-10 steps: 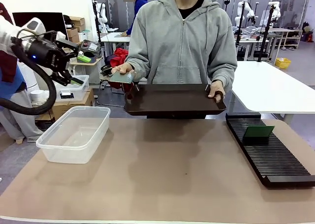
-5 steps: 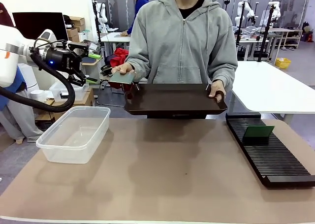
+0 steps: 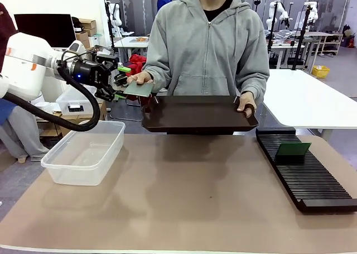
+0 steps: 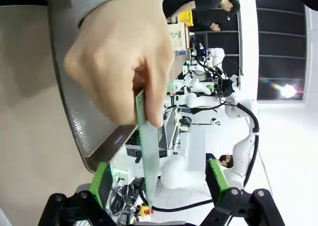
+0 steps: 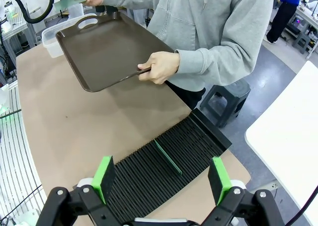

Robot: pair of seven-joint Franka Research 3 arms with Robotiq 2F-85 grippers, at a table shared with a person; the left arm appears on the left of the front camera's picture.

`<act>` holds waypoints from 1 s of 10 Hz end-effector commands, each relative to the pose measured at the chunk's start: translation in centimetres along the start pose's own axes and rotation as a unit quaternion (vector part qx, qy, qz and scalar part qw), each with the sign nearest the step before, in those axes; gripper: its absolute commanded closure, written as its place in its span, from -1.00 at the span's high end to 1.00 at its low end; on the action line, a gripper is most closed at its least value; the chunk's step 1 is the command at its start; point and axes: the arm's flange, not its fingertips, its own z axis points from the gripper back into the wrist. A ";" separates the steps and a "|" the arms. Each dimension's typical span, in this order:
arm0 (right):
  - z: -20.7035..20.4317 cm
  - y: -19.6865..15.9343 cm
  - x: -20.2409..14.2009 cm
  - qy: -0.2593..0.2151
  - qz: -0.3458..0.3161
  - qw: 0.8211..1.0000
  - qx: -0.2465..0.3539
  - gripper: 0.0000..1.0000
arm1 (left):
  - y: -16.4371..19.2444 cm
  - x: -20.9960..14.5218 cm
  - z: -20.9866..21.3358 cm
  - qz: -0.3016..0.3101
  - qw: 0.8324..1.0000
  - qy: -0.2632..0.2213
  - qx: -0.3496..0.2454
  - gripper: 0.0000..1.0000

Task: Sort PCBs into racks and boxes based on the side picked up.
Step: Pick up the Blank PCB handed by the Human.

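Left tool released, jaws wide, PCB edge-on between its pads, clear of both. PCB long axis runs along the fingers, near end toward the tool, far end pinched in person's hand.

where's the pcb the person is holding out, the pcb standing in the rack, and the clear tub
held PCB (image 3: 138,89): front view, middle of its green face.
racked PCB (image 3: 294,149): front view, middle of its face.
clear tub (image 3: 75,176): front view, near wall.
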 end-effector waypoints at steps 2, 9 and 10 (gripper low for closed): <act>-0.1 -0.1 0.1 0.001 -0.002 1.000 -0.001 1.00 | -0.3 0.5 -0.9 -0.015 0.999 0.003 -0.028 1.00; -0.1 -0.1 0.1 0.001 -0.002 1.000 -0.001 1.00 | 0.1 0.5 -1.2 -0.026 0.998 0.017 -0.046 -1.00; -0.1 -0.1 0.1 0.001 -0.002 1.000 -0.001 1.00 | 0.3 0.5 -1.2 -0.020 0.999 0.018 -0.045 -0.97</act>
